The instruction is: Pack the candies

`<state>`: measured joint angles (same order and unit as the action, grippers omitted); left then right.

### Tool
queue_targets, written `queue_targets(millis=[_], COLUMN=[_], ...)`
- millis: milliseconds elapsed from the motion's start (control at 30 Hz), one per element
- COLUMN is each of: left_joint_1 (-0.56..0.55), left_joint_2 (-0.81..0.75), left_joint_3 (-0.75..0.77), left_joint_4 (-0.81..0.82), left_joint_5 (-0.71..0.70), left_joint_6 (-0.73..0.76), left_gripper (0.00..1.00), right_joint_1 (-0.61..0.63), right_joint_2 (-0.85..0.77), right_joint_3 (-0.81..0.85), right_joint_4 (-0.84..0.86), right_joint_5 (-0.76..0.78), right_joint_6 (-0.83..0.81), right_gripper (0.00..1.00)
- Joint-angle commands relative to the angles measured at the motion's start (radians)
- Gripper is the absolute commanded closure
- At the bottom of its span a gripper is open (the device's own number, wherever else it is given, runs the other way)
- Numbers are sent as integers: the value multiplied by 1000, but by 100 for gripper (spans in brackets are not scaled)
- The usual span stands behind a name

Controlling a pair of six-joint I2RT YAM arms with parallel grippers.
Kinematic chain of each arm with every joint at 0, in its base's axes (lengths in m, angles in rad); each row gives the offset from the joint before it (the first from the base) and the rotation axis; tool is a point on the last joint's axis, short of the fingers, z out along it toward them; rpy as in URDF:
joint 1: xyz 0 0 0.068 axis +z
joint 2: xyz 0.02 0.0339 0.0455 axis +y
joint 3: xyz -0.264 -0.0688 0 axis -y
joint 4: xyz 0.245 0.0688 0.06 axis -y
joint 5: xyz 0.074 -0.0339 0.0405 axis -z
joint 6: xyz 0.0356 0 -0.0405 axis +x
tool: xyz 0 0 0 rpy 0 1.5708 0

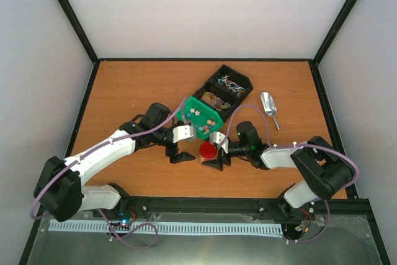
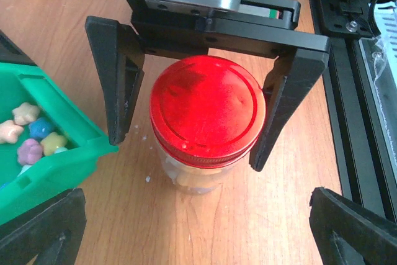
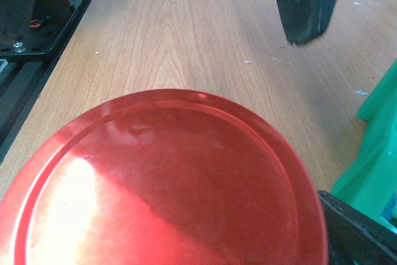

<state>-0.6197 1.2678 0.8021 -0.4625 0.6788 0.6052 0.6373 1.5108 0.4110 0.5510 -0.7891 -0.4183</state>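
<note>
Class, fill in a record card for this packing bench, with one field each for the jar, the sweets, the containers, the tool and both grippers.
jar: clear jar, red lid on, upright on the table
right gripper: right gripper open, fingers on either side of the lid
left gripper: left gripper open, holding nothing, facing the jar
candies: pastel candies in the green bin
tray: black tray with compartments, behind the green bin
tool: metal scoop lying right of the tray

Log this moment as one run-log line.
right gripper: open, straddling red-lidded clear jar | left gripper: open, empty | pastel candies: in green plastic bin
</note>
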Motion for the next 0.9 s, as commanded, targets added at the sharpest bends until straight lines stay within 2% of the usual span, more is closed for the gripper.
queue_targets(millis=[0,267,533,733,867], left_joint_1=[12,14,16,21,26], left_joint_2=[-46,-94,-154,-199,-197], left_joint_3=[-5,-25,-39,-7,73], left_joint_4=[17,21,25,-30,-90], left_joint_5=[-9,-45,-114,-166,-213], left_joint_6=[-56,-96,-165,-189,-221], left_gripper=[0,0,0,0,0], right_joint_1=[1,1,1,-1,0], right_joint_2=[-48,-168,-355,-471,-491], right_joint_3=[-18,-28,-17,71,178], right_joint_4=[16,-91,-269,-403,-479], right_joint_5=[20,24,49,97,152], right_joint_6=[4,6,3,11,13], right_gripper=[0,0,0,0,0])
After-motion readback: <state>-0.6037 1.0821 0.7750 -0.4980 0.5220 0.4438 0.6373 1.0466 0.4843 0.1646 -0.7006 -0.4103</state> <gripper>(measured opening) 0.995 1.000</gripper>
